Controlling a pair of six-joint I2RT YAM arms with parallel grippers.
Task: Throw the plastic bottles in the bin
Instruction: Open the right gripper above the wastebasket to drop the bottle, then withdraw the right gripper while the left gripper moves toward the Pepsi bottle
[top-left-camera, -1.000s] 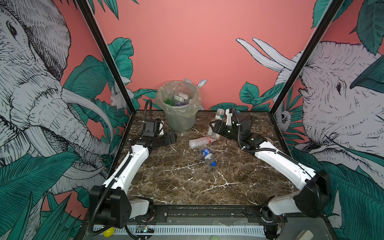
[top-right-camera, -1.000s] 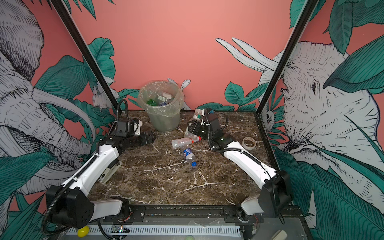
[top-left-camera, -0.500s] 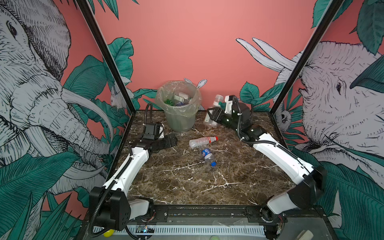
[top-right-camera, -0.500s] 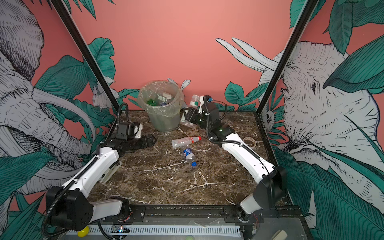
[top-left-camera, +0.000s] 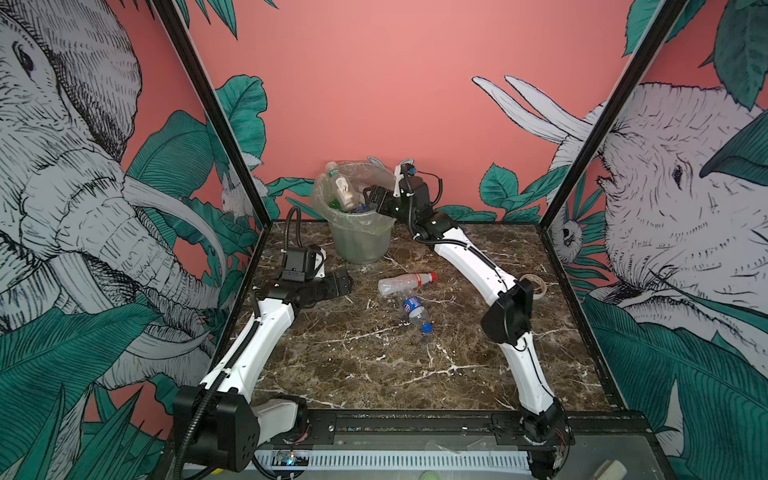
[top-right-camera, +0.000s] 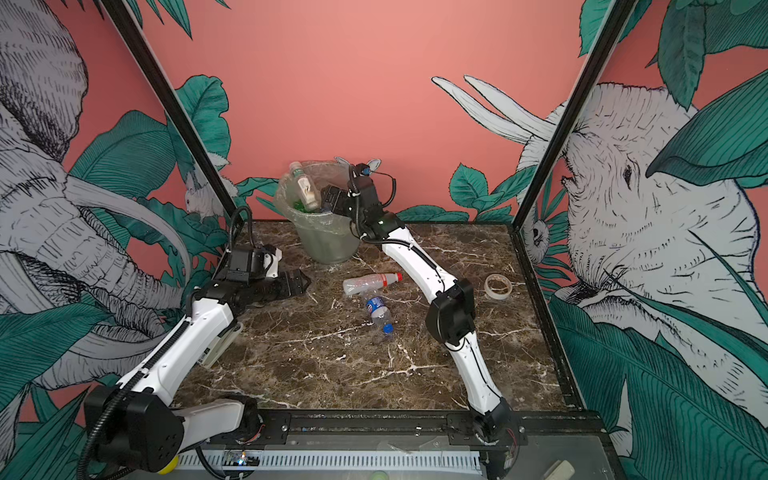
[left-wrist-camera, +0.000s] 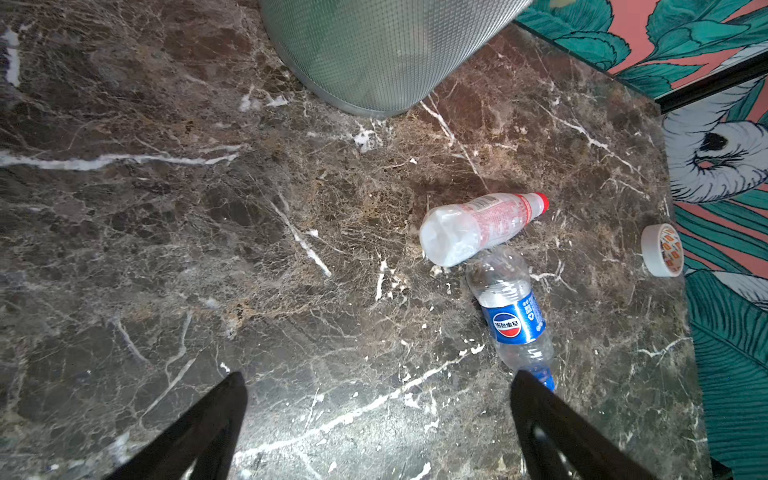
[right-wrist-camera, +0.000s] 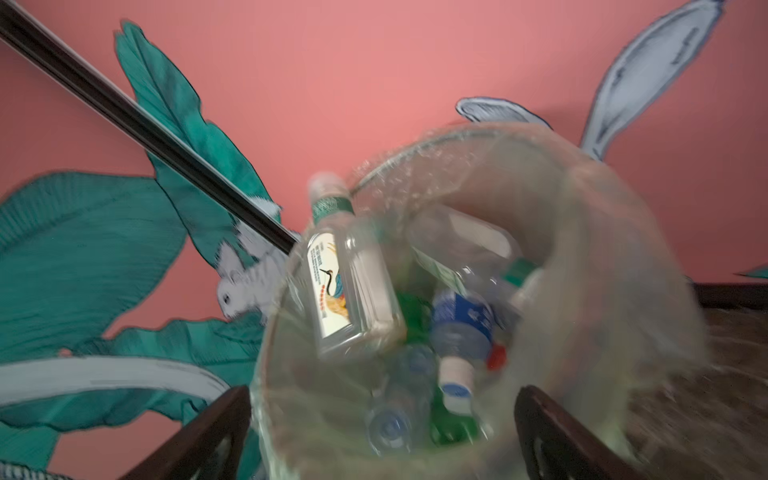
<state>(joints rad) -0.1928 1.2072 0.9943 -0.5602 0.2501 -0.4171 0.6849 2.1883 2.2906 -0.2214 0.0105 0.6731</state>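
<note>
1. We see the right gripper (right-wrist-camera: 380, 392) spread wide and empty over the translucent, grid-textured bin (top-left-camera: 361, 245), where a flat-sided clear bottle (right-wrist-camera: 353, 291) tilts.
2. The left gripper (left-wrist-camera: 378, 380) gapes empty above the veined marble table (left-wrist-camera: 208, 208).
3. There a red-capped bottle (top-left-camera: 405, 282) and a blue-labelled bottle (top-left-camera: 415, 309) lie touching.

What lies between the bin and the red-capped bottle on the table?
Nothing lies there. In the left wrist view, only the bare marble table separates the bin from the red-capped bottle.

Red-capped bottle (top-left-camera: 405, 283) and blue-labelled bottle (top-left-camera: 415, 309) flat near bottle-filled bin (top-left-camera: 361, 245)
</note>
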